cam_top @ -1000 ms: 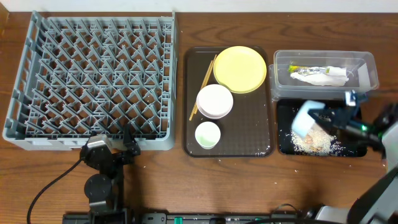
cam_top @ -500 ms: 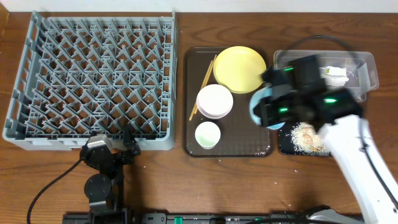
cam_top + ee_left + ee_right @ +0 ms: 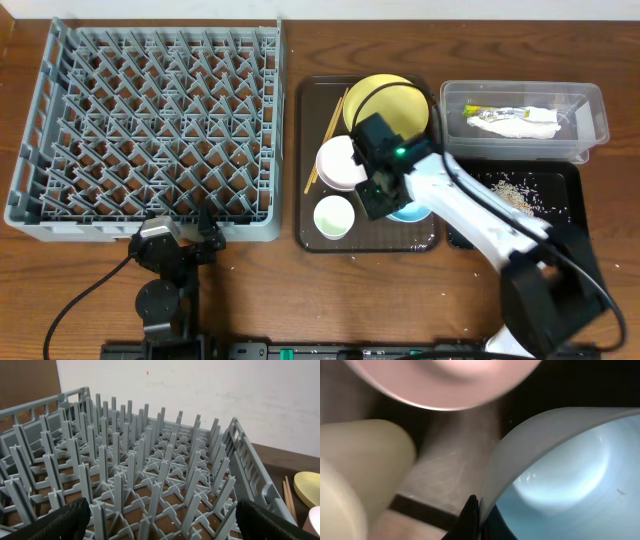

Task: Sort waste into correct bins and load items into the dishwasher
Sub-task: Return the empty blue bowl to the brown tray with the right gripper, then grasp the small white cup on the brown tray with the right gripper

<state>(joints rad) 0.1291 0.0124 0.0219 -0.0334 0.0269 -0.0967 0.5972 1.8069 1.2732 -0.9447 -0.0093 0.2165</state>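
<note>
My right gripper (image 3: pixel 385 190) is shut on the rim of the light-blue bowl (image 3: pixel 410 213), low over the dark-brown serving tray (image 3: pixel 420 235). In the right wrist view the fingers (image 3: pixel 476 510) pinch the empty bowl's rim (image 3: pixel 570 475). The white bowl (image 3: pixel 340 162), the small cup (image 3: pixel 334 217), the chopsticks (image 3: pixel 325 140) and the yellow plate (image 3: pixel 395 100) lie on that tray. Rice scraps (image 3: pixel 512 190) lie in the black tray (image 3: pixel 560 235). The snack wrapper (image 3: pixel 478 110) and white wrapper (image 3: pixel 522 123) lie in the clear tub (image 3: pixel 596 120). My left gripper (image 3: pixel 175 245) is open at the dish rack's (image 3: pixel 150 120) front edge.
The left wrist view looks across the rack's pegs (image 3: pixel 150 470), with the open fingers (image 3: pixel 162 520) at both lower corners. The right arm reaches across the black tray's left part. A few rice grains lie on the table in front of the black tray.
My right arm has swung left from above the black tray to the serving tray, carrying the light-blue bowl. The rice scraps now lie spread in the black tray. The left arm is unmoved.
</note>
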